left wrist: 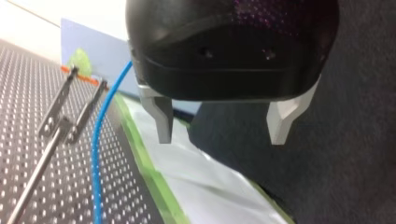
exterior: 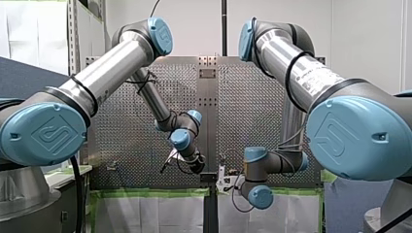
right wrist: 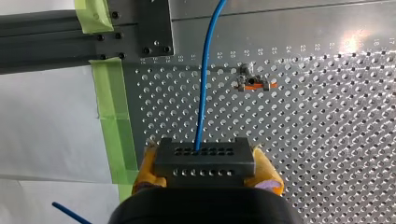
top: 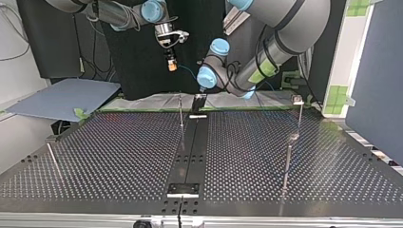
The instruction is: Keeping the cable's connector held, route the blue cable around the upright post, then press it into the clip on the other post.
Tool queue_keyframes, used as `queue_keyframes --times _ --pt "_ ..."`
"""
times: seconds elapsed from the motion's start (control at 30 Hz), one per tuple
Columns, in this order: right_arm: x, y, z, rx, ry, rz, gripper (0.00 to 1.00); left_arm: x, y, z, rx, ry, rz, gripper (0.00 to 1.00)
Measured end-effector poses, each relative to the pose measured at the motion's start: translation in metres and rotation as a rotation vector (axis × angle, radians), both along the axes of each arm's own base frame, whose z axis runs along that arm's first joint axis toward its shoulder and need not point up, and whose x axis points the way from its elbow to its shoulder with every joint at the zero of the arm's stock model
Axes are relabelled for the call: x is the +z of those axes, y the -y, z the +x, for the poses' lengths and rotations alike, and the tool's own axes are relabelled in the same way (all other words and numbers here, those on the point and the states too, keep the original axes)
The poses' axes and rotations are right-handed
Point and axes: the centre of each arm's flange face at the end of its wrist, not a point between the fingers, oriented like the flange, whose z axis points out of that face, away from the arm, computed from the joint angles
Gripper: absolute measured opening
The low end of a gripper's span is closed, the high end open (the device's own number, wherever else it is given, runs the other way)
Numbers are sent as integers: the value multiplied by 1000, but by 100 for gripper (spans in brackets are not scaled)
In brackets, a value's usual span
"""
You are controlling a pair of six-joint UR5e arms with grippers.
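**Right gripper (right wrist: 205,166) clamps connector (right wrist: 204,155); left gripper (left wrist: 222,127) wide open, empty**

Right wrist view: yellow pads (right wrist: 145,169) pinch the dark connector block from both sides. Blue cable (right wrist: 203,93) leaves the block's far face & runs straight ahead over the perforated table (right wrist: 327,154). Clip post (right wrist: 252,84) w/ orange clip stands ahead of the gripper, beside the cable, apart from it.

Left wrist view: metal fingers (left wrist: 161,119) spread, nothing btwn them, past the table's green tape (left wrist: 149,179) edge. The cable drops btwn the tape & a forked post (left wrist: 58,119) w/ orange tip; can't tell if they touch, prob. apart.

Top view: right gripper hangs raised at centre-left beyond the far edge. Left gripper sits lower, just right of it, at the far edge
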Motion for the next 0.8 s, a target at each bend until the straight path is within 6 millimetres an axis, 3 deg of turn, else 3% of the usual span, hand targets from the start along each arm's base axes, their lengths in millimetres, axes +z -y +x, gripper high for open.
queue_keyframes --times 0.33,0.8 --pt "0 2 0 -3 9 3 0 0 10 -7 -43 -15 -32 100" --pt "1 2 0 -1 10 2 0 1 11 1 -20 58 -21 100"
